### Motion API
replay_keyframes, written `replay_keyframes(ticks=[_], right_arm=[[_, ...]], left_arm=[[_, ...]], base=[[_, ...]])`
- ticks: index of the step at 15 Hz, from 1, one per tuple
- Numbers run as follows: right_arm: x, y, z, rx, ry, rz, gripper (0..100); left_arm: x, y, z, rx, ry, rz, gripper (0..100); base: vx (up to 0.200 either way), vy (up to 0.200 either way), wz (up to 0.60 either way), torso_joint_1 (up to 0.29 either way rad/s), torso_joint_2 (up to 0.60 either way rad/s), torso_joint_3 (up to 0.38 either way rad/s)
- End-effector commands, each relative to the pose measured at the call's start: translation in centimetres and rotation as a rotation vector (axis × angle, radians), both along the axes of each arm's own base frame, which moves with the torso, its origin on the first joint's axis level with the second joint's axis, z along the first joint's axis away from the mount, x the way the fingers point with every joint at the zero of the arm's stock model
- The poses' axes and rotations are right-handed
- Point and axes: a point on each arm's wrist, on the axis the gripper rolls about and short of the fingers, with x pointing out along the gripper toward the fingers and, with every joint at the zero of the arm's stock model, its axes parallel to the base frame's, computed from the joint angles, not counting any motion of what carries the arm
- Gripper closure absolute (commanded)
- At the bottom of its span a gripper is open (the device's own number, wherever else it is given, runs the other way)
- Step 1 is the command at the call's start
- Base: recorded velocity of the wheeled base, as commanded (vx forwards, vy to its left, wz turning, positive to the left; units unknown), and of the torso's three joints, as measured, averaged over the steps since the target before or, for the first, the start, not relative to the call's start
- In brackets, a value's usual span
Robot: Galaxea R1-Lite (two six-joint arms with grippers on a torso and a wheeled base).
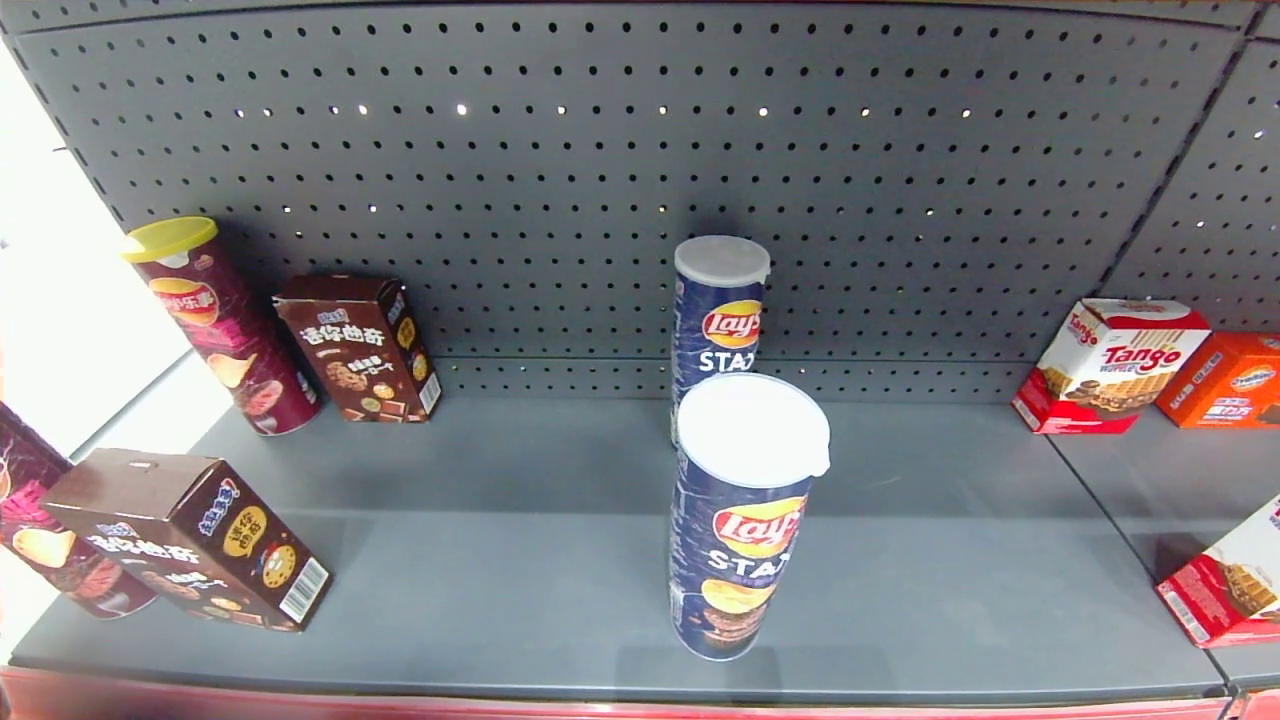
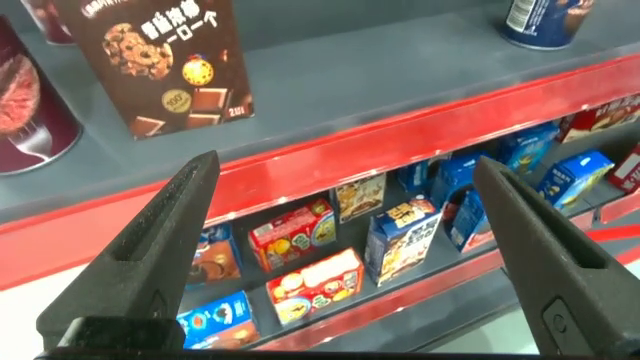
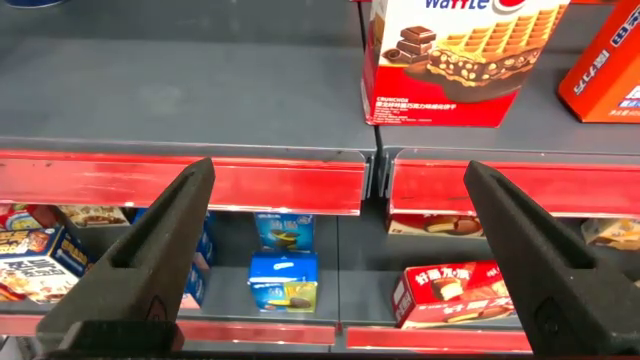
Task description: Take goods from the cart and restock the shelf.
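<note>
Two blue chip cans, front can (image 1: 745,520) and rear can (image 1: 718,320), stand upright at the centre of the head view, long axes vertical, on the grey shelf (image 1: 500,560). The left gripper (image 2: 342,168) and right gripper (image 3: 340,172) gape wide and empty, facing the shelf's red lip (image 2: 400,140). The front can's base sits upper right in the left wrist view. A blue sliver (image 3: 25,3) at the upper left of the right wrist view is probably the same can, so neither arm looks clearly nearer.
</note>
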Motion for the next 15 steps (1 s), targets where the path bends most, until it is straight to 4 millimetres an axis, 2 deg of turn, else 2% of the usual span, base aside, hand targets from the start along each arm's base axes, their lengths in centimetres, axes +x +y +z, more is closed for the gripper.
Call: replay_keyframes(ticks=[1,2,3,5,7,9,15], right_arm=[[0.0,0.0,0.0,0.0,0.002,0.0,0],[0.0,0.0,0.0,0.0,0.002,0.0,0],[0.0,0.0,0.0,0.0,0.002,0.0,0],[0.0,0.0,0.0,0.0,0.002,0.0,0],[0.0,0.0,0.0,0.0,0.002,0.0,0],[0.0,0.0,0.0,0.001,0.002,0.0,0],[0.0,0.0,0.0,0.001,0.002,0.0,0]], left_arm=[[0.0,0.0,0.0,-0.001,-0.001,0.001,0],[0.0,0.0,0.0,-0.005,0.001,0.015,0],[0.6,-0.3,0.1,0.011,0.088,0.033,0],[1.1,-0.5,0.2,0.036,0.153,0.091,0],[0.5,-0.6,0.1,0.021,0.074,0.245,0],[-0.1,-0.8,-0.1,-0.001,0.002,0.308,0],[-0.1,-0.8,0.0,-0.02,0.003,0.307,0]], base=[[0.0,0.0,0.0,0.0,0.0,0.0],[0.0,0.0,0.0,0.0,0.0,0.0],[0.0,0.0,0.0,0.0,0.0,0.0],[0.0,0.0,0.0,0.0,0.0,0.0],[0.0,0.0,0.0,0.0,0.0,0.0],[0.0,0.0,0.0,0.0,0.0,0.0],[0.0,0.0,0.0,0.0,0.0,0.0]])
